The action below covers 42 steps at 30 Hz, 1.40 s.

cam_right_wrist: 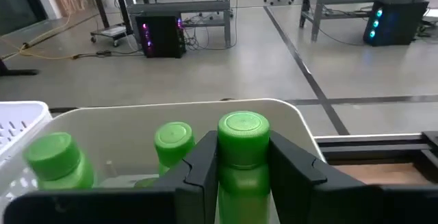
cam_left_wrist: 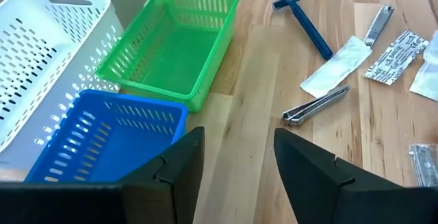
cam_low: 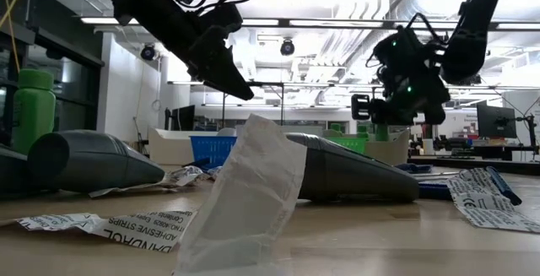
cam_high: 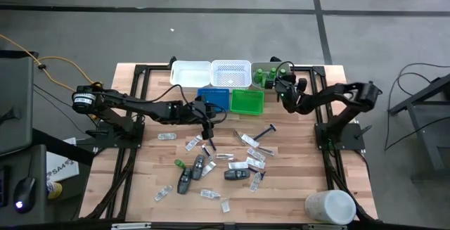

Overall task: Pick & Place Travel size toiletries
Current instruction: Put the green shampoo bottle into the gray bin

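White trays (cam_high: 190, 73) and (cam_high: 231, 72), a blue tray (cam_high: 215, 97) and a green tray (cam_high: 247, 100) line the table's (cam_high: 140, 181) far edge; a white cylinder (cam_high: 329, 207) stands near its front right corner.

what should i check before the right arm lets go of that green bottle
1. Right end effector shut on the green bottle: ok, a finger on each side.
2. Bottle over the beige bin at the table's far right corner: ok, the rim shows beyond it.
3. Room in the bin: ok, two other green bottles stand to one side.
4. Bottle's height above the bin floor: cannot tell, the floor under it is hidden.
5. Left end effector clear of the drop: ok, open and empty by the blue basket.
6. Items left on the table: not ok, many remain.
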### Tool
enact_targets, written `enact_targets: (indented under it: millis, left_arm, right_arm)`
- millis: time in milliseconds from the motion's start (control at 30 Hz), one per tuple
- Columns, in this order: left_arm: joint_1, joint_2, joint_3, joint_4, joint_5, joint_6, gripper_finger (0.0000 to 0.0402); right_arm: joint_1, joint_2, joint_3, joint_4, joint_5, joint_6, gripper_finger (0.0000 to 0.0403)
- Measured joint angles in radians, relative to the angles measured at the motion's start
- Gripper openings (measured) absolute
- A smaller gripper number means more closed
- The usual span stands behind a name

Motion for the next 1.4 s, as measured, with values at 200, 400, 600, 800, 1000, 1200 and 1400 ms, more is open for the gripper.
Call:
enact_targets:
  millis: [200, 400, 600, 800, 1000, 1200, 1400]
  left_arm:
    - [0.0, 0.0, 0.0, 0.0, 0.014, 0.0, 0.0175]
    - [0.0, 0.0, 0.0, 0.0, 0.014, 0.003, 0.0175]
    - [0.0, 0.0, 0.0, 0.0, 0.015, 0.003, 0.0175]
    - [0.0, 0.0, 0.0, -0.002, 0.015, 0.003, 0.0175]
    - [0.0, -0.004, 0.001, -0.009, 0.015, 0.0, 0.0175]
    - [0.0, -0.078, 0.002, -0.123, 0.004, -0.035, 0.0175]
    - [-0.066, -0.185, 0.002, -0.324, -0.097, -0.113, 0.0175]
  right_arm:
    - [-0.029, 0.052, 0.005, 0.025, -0.026, 0.0, 0.0089]
    - [-0.032, 0.055, 0.006, 0.026, -0.031, -0.003, 0.0136]
    - [-0.028, 0.056, 0.006, 0.032, -0.044, -0.02, 0.0158]
    - [-0.003, 0.018, 0.003, 0.038, -0.043, -0.093, 0.016]
    - [0.043, -0.053, 0.004, 0.025, -0.028, -0.187, 0.0162]
    - [0.127, -0.179, 0.004, -0.082, -0.006, -0.242, 0.0162]
    - [0.253, -0.345, 0.004, -0.279, -0.035, -0.249, 0.0162]
